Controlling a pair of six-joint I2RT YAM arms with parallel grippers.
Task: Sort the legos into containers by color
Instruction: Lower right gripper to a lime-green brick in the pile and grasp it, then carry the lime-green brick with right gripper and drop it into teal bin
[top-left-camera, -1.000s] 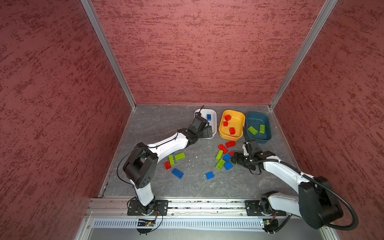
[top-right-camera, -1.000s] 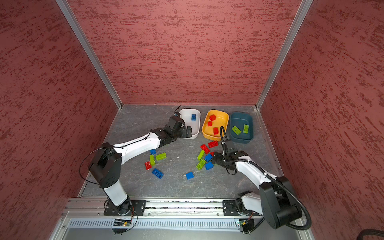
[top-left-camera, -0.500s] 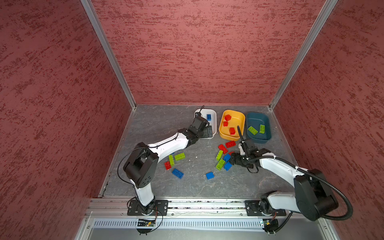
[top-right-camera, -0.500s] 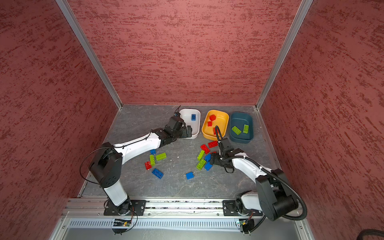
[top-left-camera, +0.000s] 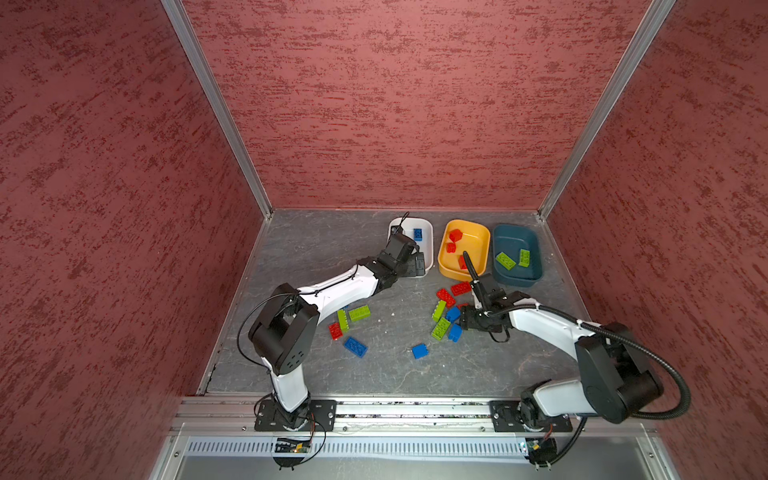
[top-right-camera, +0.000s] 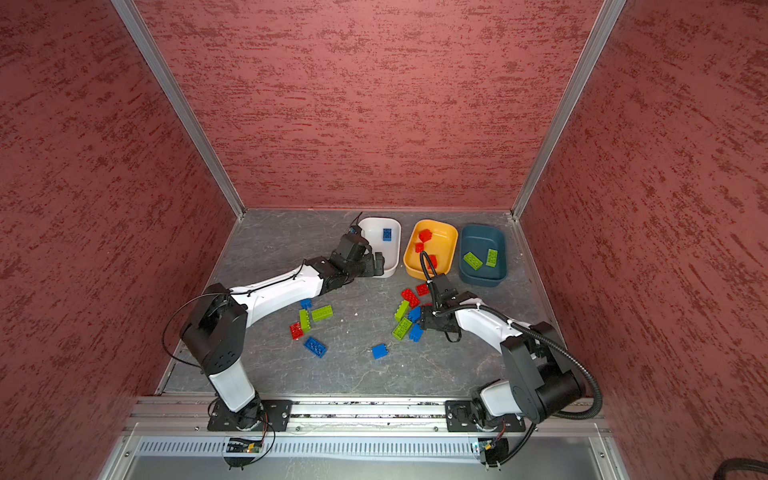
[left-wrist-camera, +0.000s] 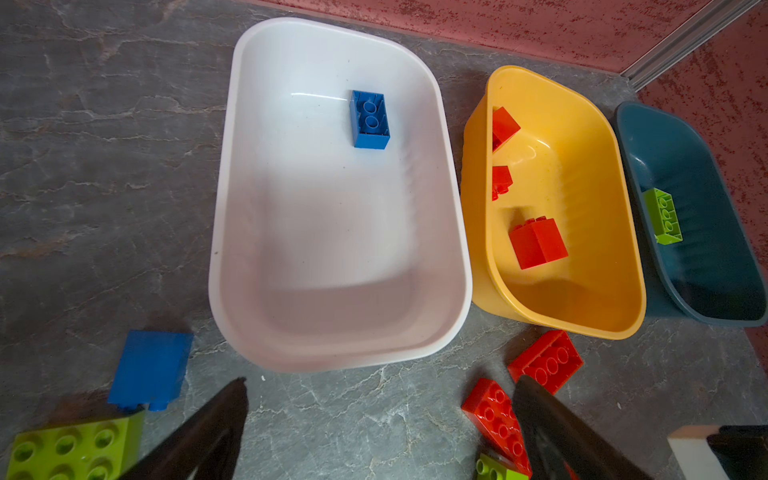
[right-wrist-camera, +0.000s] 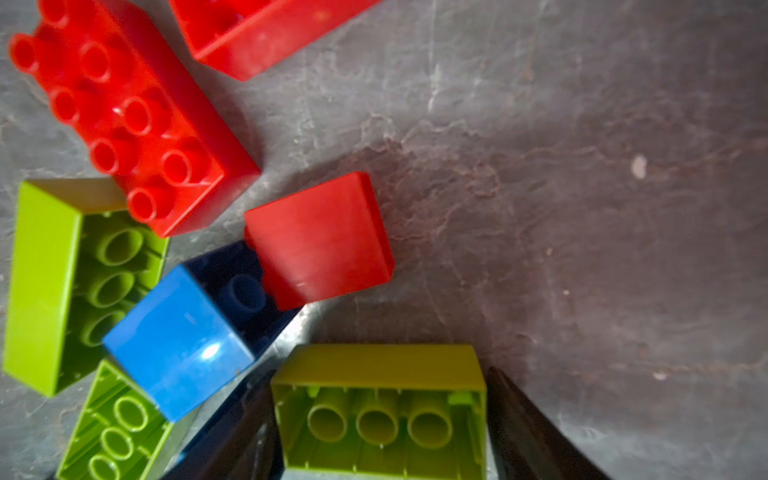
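Closing the right gripper on a lime brick (right-wrist-camera: 378, 415), hollow side up, low on the floor (right-wrist-camera: 582, 208). Holding the left gripper (left-wrist-camera: 382, 382) spread wide and empty just short of the white tub (left-wrist-camera: 332, 349). Risking a snag on lifting: loose blue brick (right-wrist-camera: 178, 345) crowding one finger (right-wrist-camera: 241, 436), likely dragged or flicked. Counting three tubs: one blue in white, three red in the yellow tub (top-left-camera: 457, 274), two lime in the teal tub (top-left-camera: 515, 280); loose, roughly four red, five blue, five lime, one between the right fingers included.

right wrist view — lime brick (right-wrist-camera: 378, 411) cut off at edge | fingers (right-wrist-camera: 536, 432) blurred | left wrist view — green brick (left-wrist-camera: 70, 449) cropped
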